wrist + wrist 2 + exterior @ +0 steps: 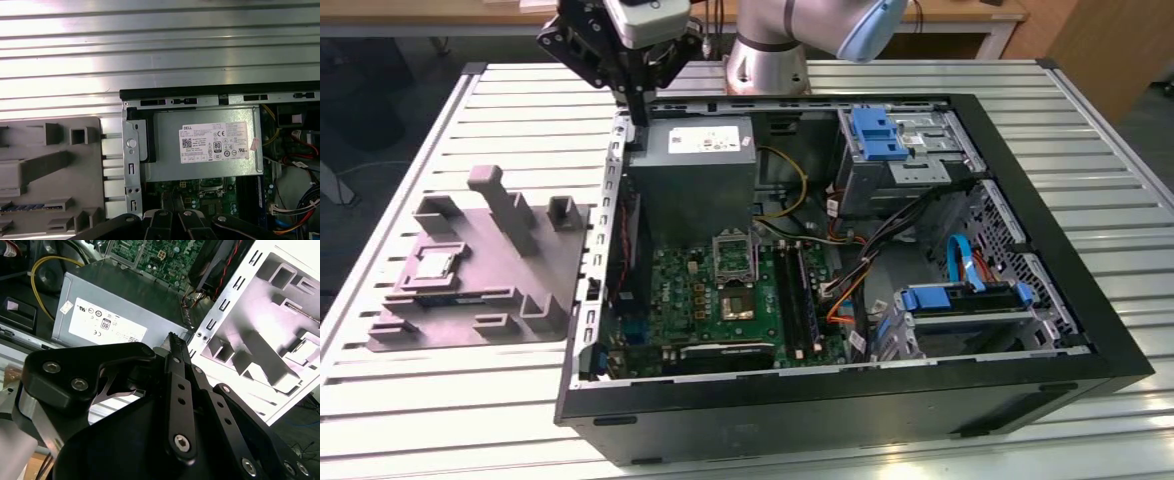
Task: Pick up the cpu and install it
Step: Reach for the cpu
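The cpu (pixel 434 265) lies flat in a recess of the grey fixture block (pixel 494 290) on the desk (pixel 440 110), beside the open computer case (pixel 854 400), probably so it sits square and reachable from above. The gripper (pixel 638 112) hangs over the case's rear corner by the power supply (pixel 700 170), well apart from the chip, its fingers (pixel 175 357) pressed together on nothing. The motherboard socket (pixel 736 300) looks uncovered, seemingly ready to receive it.

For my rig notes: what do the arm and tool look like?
The arm is silvery-grey with a pale blue joint cap. The tool is matte black, made of bolted linkage bars with silver screw heads, narrowing to slim tips.
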{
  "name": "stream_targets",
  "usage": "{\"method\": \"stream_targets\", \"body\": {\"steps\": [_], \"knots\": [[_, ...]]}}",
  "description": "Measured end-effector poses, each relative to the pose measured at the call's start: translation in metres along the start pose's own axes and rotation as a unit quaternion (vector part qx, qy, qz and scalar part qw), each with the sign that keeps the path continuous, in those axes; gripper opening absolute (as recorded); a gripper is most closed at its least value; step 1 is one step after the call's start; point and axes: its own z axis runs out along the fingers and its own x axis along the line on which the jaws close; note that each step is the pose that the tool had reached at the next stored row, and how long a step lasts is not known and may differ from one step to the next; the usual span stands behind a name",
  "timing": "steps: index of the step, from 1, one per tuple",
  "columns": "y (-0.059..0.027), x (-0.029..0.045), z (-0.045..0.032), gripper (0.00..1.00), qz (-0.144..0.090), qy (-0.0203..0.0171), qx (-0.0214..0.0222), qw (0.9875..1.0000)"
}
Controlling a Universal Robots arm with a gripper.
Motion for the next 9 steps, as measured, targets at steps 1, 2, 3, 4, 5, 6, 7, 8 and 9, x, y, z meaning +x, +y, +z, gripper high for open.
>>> {"method": "stream_targets", "body": {"steps": [1,2,3,4,5,6,7,8,9], "knots": [[0.0000,0.0003,0.0001,0.11,0.000,0.0000,0.0000,1.0000],[0.0000,0.0005,0.0001,0.11,0.000,0.0000,0.0000,1.0000],[-0.0001,0.0006,0.0001,0.11,0.000,0.0000,0.0000,1.0000],[-0.0001,0.0009,0.0002,0.11,0.000,0.0000,0.0000,1.0000],[-0.0001,0.0011,0.0002,0.11,0.000,0.0000,0.0000,1.0000],[-0.0001,0.0013,0.0002,0.11,0.000,0.0000,0.0000,1.0000],[-0.0001,0.0015,0.0002,0.11,0.000,0.0000,0.0000,1.0000],[-0.0001,0.0017,0.0003,0.11,0.000,0.0000,0.0000,1.0000],[-0.0002,0.0020,0.0003,0.11,0.000,0.0000,0.0000,1.0000]]}}
